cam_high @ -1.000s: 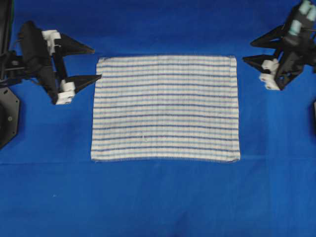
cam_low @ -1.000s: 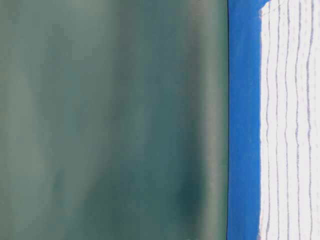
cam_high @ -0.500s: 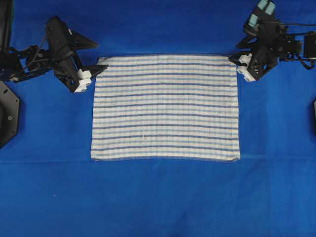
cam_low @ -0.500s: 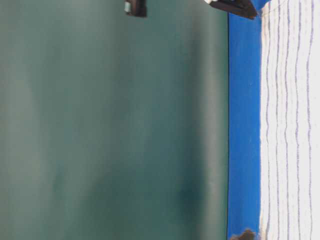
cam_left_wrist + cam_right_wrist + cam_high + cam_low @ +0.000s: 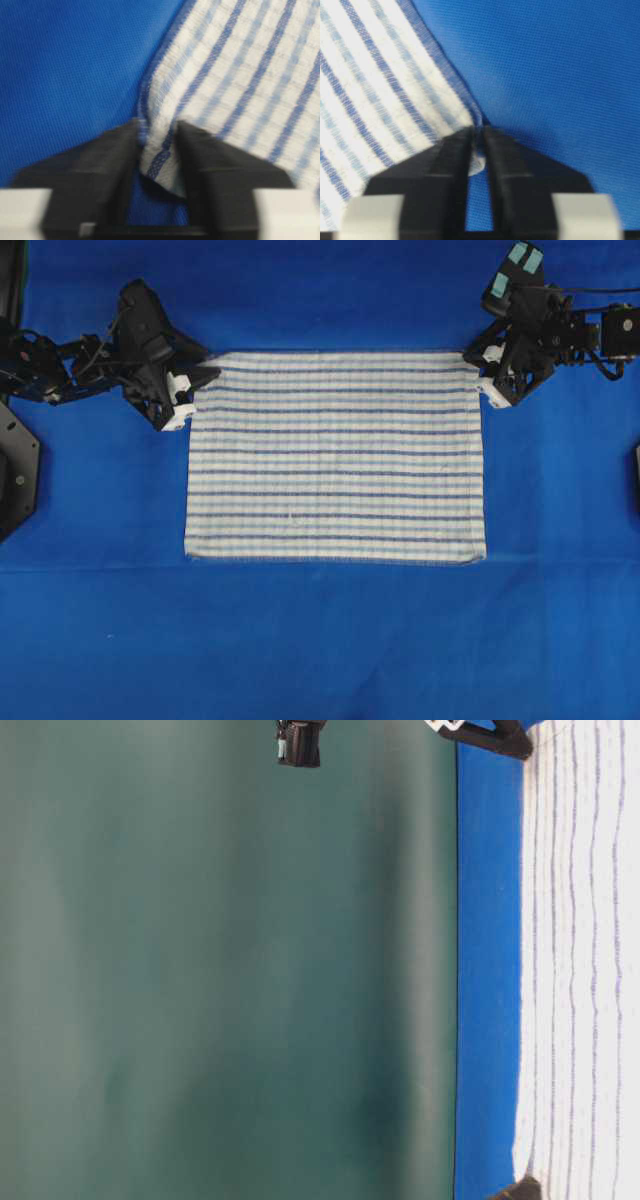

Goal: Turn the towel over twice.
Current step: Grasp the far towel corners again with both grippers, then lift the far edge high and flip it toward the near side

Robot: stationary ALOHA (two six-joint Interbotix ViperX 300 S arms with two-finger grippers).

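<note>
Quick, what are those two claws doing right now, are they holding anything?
Left gripper: shut on a far corner of the towel.
Right gripper: shut on the towel's other far corner.

The towel is woven cloth — ribbed, matt, with stitched hems. The blue table cover is fine-weave fabric, matt; the gripper fingers look like smooth black plastic.
</note>
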